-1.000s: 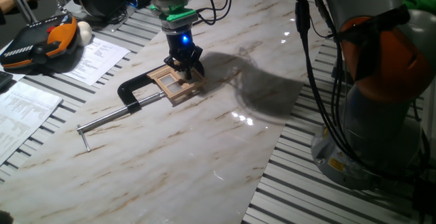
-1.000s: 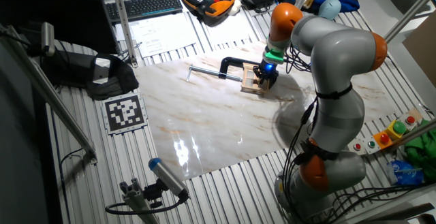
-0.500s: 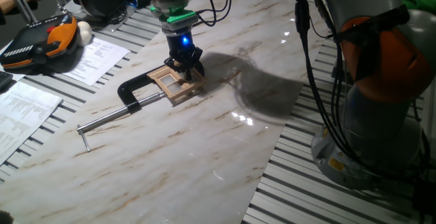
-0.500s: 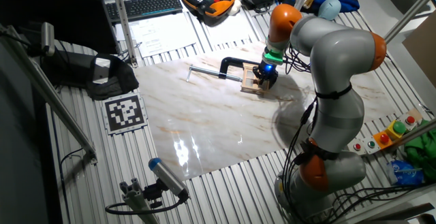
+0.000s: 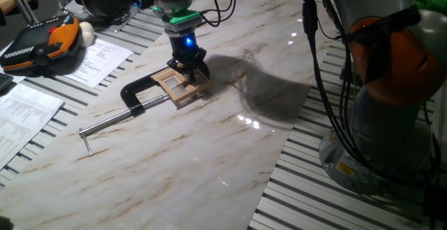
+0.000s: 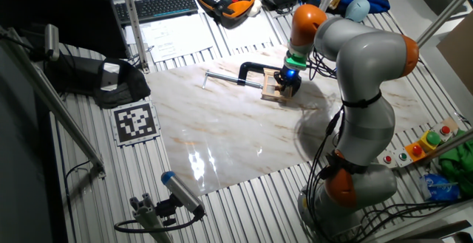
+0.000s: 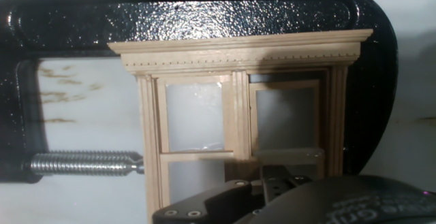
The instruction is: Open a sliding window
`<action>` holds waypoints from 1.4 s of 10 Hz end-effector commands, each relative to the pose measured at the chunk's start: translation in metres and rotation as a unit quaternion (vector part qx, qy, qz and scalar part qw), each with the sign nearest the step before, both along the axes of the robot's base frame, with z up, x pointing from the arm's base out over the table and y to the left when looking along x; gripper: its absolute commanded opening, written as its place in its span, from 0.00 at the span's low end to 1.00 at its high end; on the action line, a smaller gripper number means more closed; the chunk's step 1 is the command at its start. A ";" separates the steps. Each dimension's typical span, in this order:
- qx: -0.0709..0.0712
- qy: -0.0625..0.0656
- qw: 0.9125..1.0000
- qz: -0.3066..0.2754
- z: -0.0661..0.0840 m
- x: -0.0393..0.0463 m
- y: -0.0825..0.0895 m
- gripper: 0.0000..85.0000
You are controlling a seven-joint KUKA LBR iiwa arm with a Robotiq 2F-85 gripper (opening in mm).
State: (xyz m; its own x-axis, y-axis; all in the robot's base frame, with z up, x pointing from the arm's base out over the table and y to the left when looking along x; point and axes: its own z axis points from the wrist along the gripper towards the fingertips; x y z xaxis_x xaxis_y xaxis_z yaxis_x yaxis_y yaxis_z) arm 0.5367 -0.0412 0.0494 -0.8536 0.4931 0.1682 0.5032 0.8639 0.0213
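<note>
A KUKA arm's gripper point(image 5: 189, 67) bears down on the sliding window point(image 5: 180, 84), a miniature of tan wood lying flat on the marble table point(image 5: 209, 139). A black C-clamp point(image 7: 204, 13) grips the frame, apparently so it cannot slide away when the sash is pushed. The fingers are shut, with nothing between them.

Light tan wood is being shown by the sliding window point(image 7: 238, 108), pebbled black by the C-clamp point(image 7: 204, 16), brown-veined white marble by the table point(image 5: 209, 153).
</note>
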 end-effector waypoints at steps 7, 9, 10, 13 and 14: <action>-0.007 0.000 1.000 0.003 0.001 0.0058 0.000 0.00; -0.009 -0.001 1.000 0.004 0.002 0.0066 0.000 0.00; -0.009 -0.001 1.000 0.005 0.001 0.0064 0.000 0.00; -0.009 0.000 1.000 0.005 0.000 0.0050 0.000 0.00; -0.009 -0.001 1.000 0.005 0.000 0.0047 0.000 0.00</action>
State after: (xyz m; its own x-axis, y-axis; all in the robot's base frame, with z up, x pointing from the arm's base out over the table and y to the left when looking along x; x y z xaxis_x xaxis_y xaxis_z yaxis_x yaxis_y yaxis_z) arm 0.5414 -0.0412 0.0492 -0.8589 0.4872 0.1579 0.4944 0.8692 0.0078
